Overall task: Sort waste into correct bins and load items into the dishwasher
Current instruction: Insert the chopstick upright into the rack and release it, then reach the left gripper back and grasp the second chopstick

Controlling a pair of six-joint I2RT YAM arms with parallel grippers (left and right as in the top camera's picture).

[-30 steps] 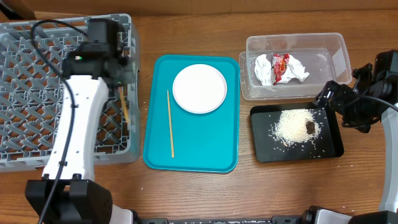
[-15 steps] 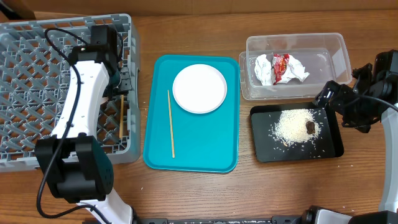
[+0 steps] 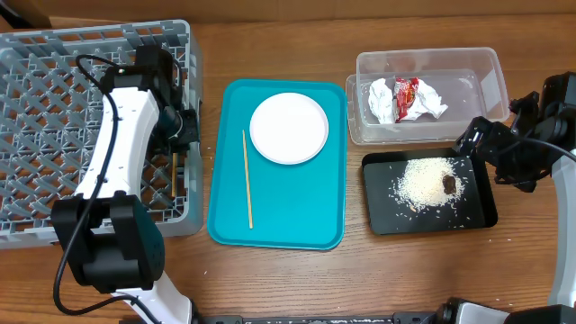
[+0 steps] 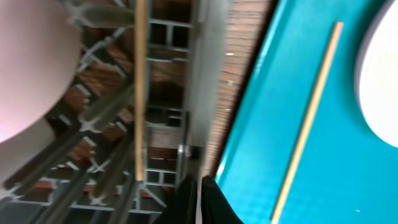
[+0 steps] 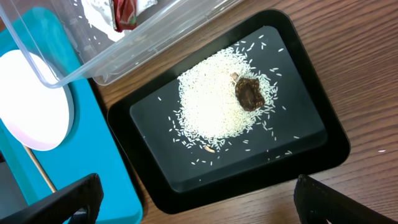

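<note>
My left gripper (image 3: 183,126) is shut and empty, over the right wall of the grey dish rack (image 3: 54,99). One chopstick (image 3: 175,171) lies inside the rack by that wall and also shows in the left wrist view (image 4: 140,93), beside a blurred pale pink bowl (image 4: 25,62). The other chopstick (image 3: 247,178) and the white plate (image 3: 288,128) lie on the teal tray (image 3: 274,225). The clear tub (image 3: 486,67) holds the napkin (image 3: 382,99) and red wrapper (image 3: 407,93). The black tray (image 3: 481,211) holds rice (image 3: 423,183) and a brown lump (image 3: 449,183). My right gripper (image 3: 490,148) is open beside it.
The right wrist view shows the black tray (image 5: 311,168) between my open fingers (image 5: 208,208), with the clear tub's corner (image 5: 62,68) and the teal tray (image 5: 106,162) to its left. Bare wood lies along the front edge.
My left arm has swung and the gripper has shifted slightly forward along the rack's right wall. The chopstick under it now lies free in the rack. The right arm has not moved.
</note>
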